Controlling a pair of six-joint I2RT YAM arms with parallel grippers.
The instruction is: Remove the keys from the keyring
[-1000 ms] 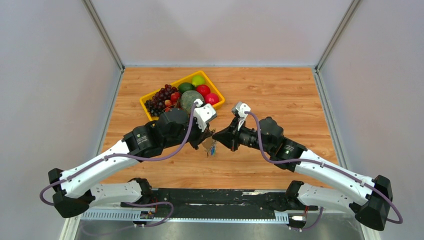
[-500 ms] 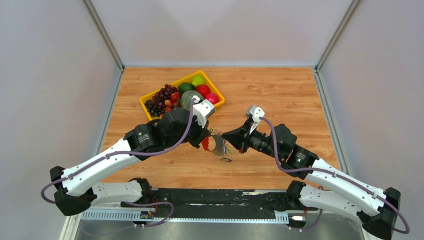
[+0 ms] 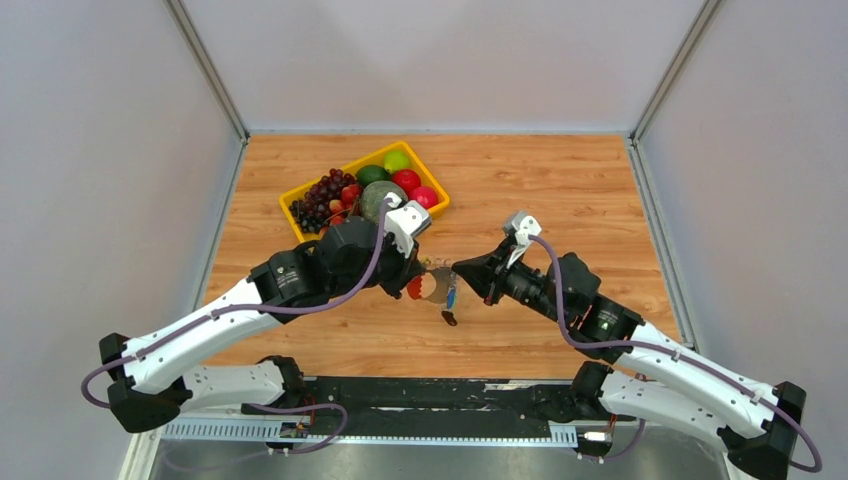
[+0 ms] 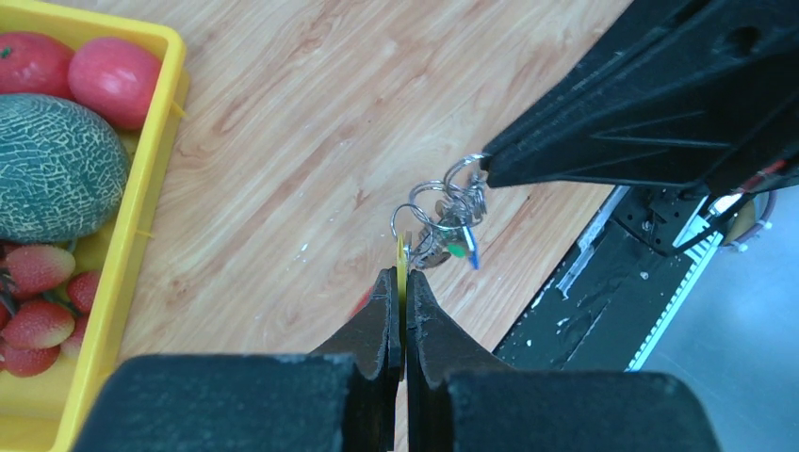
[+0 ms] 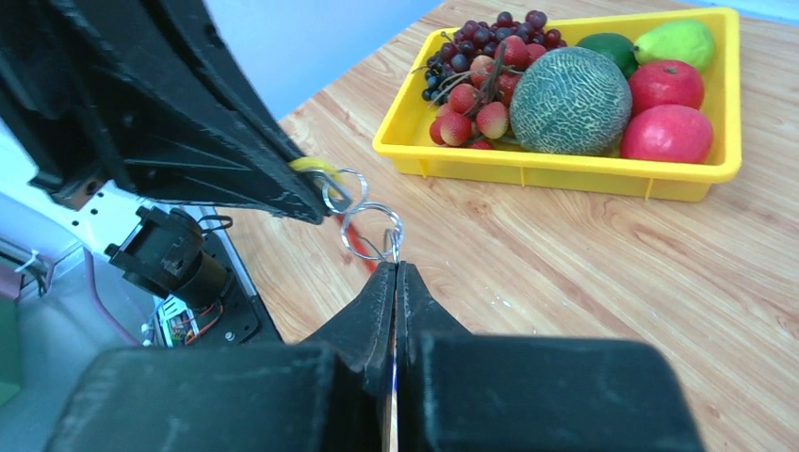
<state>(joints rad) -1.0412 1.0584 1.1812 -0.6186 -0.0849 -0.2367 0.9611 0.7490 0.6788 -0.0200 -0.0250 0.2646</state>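
Note:
The keyring [image 3: 436, 284] hangs stretched between my two grippers above the table. Its silvery rings [image 4: 438, 209] show in the left wrist view, with a green key [image 4: 456, 250] and a blue key [image 4: 472, 254] hanging under them. The red tag [image 3: 415, 289] hangs below my left fingers. My left gripper [image 4: 403, 275] is shut on the yellow key [image 4: 402, 254]. My right gripper [image 5: 396, 266] is shut on one ring [image 5: 372, 229] of the bunch. A dark key [image 3: 449, 318] sits below the bunch; I cannot tell whether it hangs or lies on the table.
A yellow fruit tray [image 3: 437, 187] with a melon [image 3: 378, 198], grapes, apples and strawberries stands behind my left gripper. Grey walls close in the table's left, right and back. The black base rail runs along the near edge.
My right gripper has pulled to the right, away from the left one, drawing the bunch out between them. The left arm has hardly moved.

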